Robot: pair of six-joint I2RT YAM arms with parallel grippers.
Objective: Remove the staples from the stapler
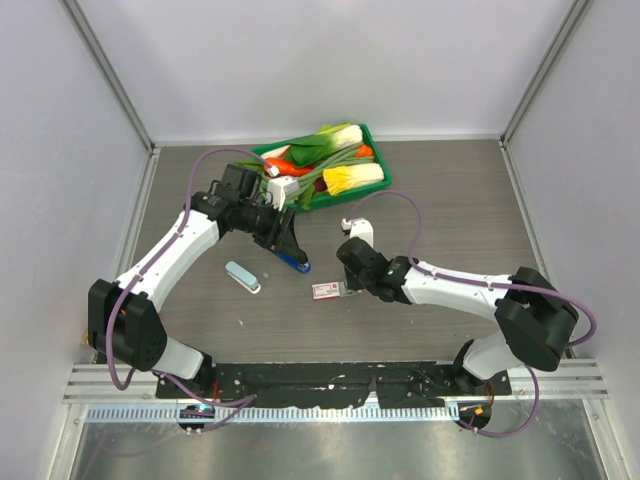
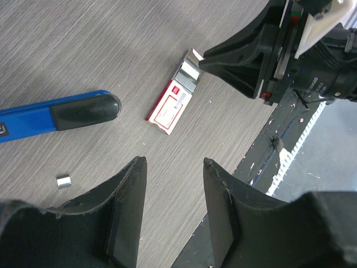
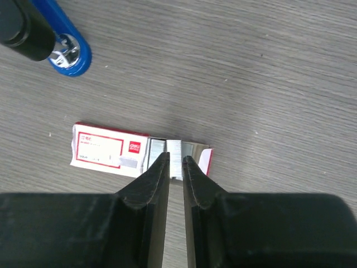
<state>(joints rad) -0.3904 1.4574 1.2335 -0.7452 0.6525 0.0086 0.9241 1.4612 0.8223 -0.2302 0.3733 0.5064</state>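
Note:
The dark blue stapler (image 1: pixel 293 262) lies on the table; it also shows in the left wrist view (image 2: pixel 56 114) and the right wrist view (image 3: pixel 70 53). My left gripper (image 1: pixel 285 240) hovers just above it, open and empty (image 2: pixel 173 162). My right gripper (image 1: pixel 343 290) is at the open end of a red-and-white carton (image 3: pixel 103 149), and its fingers are slightly apart above a thin silvery strip of staples (image 3: pixel 174 151). A tiny silvery bit (image 2: pixel 64 181) lies on the table near the stapler.
A pale blue-and-white oblong object (image 1: pixel 242 277) lies left of the stapler. A green tray (image 1: pixel 375 150) of toy vegetables stands at the back. The black base rail (image 1: pixel 330 375) runs along the near edge.

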